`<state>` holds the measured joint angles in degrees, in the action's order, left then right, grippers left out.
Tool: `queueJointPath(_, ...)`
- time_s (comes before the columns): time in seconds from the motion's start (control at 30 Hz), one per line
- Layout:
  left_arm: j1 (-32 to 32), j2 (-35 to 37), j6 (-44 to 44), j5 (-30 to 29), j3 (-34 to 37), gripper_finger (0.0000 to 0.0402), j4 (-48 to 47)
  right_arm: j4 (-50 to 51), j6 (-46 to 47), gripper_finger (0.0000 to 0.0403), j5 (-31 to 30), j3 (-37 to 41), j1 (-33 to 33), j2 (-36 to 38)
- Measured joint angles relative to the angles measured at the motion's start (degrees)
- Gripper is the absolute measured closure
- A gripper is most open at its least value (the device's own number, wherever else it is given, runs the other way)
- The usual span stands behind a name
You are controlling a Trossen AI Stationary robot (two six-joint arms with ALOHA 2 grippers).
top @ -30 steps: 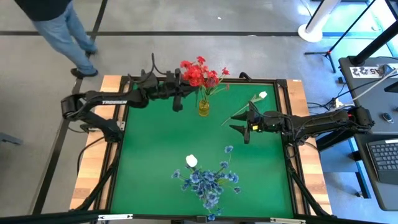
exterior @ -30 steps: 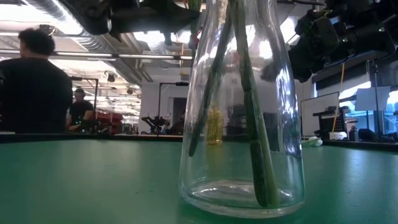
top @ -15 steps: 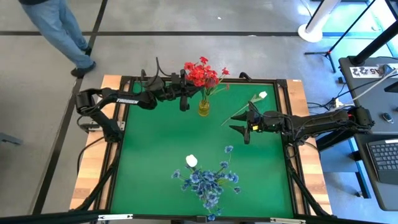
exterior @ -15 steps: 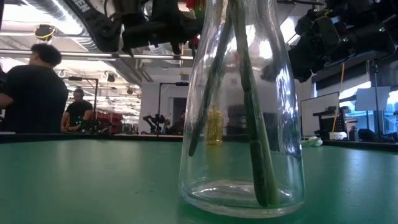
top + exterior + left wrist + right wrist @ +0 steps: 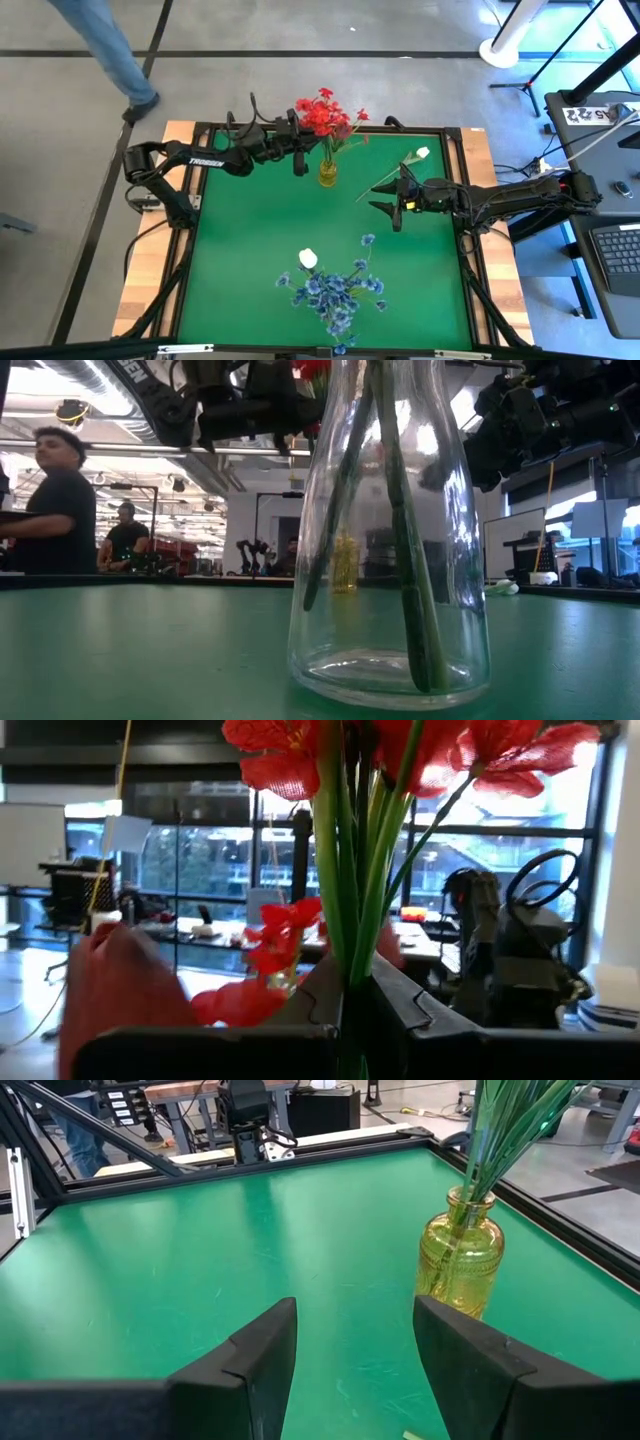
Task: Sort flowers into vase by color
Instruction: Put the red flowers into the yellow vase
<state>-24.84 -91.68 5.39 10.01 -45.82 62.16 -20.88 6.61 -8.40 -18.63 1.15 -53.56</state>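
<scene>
Your left gripper is sitting pinched shut around the red flowers' stems, right above the yellow vase near the table's far edge. Your right gripper is hanging half open by the right edge, gripping nothing. Blue flowers are standing in the clear vase near the front edge.

red flowers: upright in yellow vase | blue flowers: clear vase | white bud: beside blues
</scene>
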Motion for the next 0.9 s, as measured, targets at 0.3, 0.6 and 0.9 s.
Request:
queueJointPath(0.3, -0.03, 0.02, -0.14, -0.12, 0.0, 0.0389, -2.2, 0.0, -0.02, 0.0204, 0.0, 0.0, 0.0, 0.0)
queueJointPath(0.6, 0.0, 0.02, -1.07, -0.18, 0.0, 0.0389, -3.67, -0.02, -0.04, 0.0204, -0.61, 0.0, 0.0, 0.0)
queueJointPath(0.9, 0.15, 0.02, 0.5, -4.9, 0.0, 0.0387, -9.51, -0.01, -0.04, 0.0204, -0.61, 0.0, 0.01, 0.0)
